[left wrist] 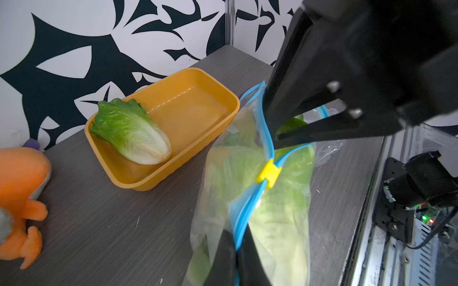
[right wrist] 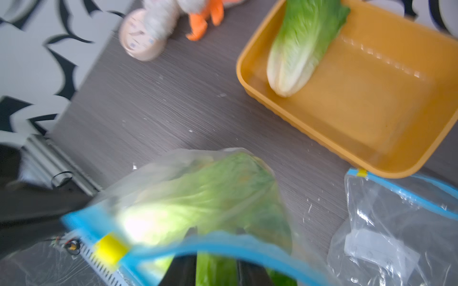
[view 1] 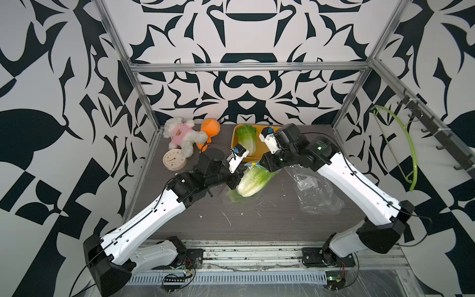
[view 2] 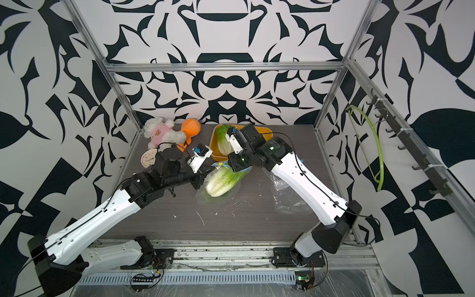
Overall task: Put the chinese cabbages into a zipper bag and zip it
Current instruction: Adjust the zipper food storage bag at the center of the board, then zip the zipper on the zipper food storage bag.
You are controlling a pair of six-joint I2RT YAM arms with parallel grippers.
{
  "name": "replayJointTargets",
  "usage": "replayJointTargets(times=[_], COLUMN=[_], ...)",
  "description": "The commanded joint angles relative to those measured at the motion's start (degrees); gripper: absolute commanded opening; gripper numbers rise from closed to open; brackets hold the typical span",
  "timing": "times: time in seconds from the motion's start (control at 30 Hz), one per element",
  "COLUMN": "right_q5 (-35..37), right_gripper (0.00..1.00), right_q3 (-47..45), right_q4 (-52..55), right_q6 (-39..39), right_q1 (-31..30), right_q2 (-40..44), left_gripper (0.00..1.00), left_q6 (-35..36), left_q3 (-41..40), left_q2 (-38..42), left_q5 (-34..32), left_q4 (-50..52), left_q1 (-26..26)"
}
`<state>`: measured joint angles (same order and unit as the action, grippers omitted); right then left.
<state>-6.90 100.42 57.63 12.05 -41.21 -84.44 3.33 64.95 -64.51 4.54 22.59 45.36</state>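
There's the left gripper [left wrist: 236, 235] pinching the zipper bag [left wrist: 214, 178] by its blue zip strip, the right gripper [left wrist: 272, 130] with jaws parted at the mouth, seemingly two chinese cabbages [view 1: 251, 180] inside, and a third cabbage [left wrist: 131, 133] lying in the yellow tray [left wrist: 193, 106].

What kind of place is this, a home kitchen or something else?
Most likely a robot test cell: a metal frame encloses the table, black-and-white patterned walls surround it, and two arms stand on a rail.

Glossy plastic zipper bag [left wrist: 230, 178], wood-grain table [left wrist: 111, 222]
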Motion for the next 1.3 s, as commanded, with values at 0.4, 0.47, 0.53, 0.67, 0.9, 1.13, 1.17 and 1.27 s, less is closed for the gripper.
replayJointTargets(times=[0.4,0.47,0.53,0.67,0.9,1.13,1.17,1.27], right_q5=[-22.38,-23.60,-24.12,-23.95,-24.22,-24.62,-24.29,-23.65], right_gripper=[0.56,0.53,0.48,0.41,0.21,0.09,0.05,0.00], right_q3=[12.57,12.19,11.51,8.97,7.60,7.14,7.25,7.34], right_q4=[4.95,5.65,5.72,3.71,2.95,2.42,2.65,3.15], right_q6=[-35.75,-36.90,-36.67,-35.93,-36.12,-36.02,-35.89,-35.97], right_q1=[0.96,0.96,0.96,0.96,1.04,1.13,1.13,1.53], right_q2=[-2.84,-3.62,-4.23,-3.75,-4.02,-3.72,-3.80,-3.56], left_gripper=[0.00,0.00,0.00,0.00,0.00,0.00,0.00,0.00], left_q6=[8.36,8.49,8.44,8.34,8.62,8.74,8.79,8.88], left_q3=[7.93,8.67,9.23,9.50,9.98,10.11,10.16,10.16], left_q2=[0.53,0.35,0.31,0.17,0.61,0.79,0.94,1.47], left_q5=[4.86,4.78,5.36,5.22,4.25,3.26,3.05,2.31], left_q4=[8.06,8.42,8.37,8.59,8.86,9.14,9.27,9.73], left_q1=[-0.19,-0.19,-0.19,-0.23,-0.19,-0.19,-0.19,-0.23])
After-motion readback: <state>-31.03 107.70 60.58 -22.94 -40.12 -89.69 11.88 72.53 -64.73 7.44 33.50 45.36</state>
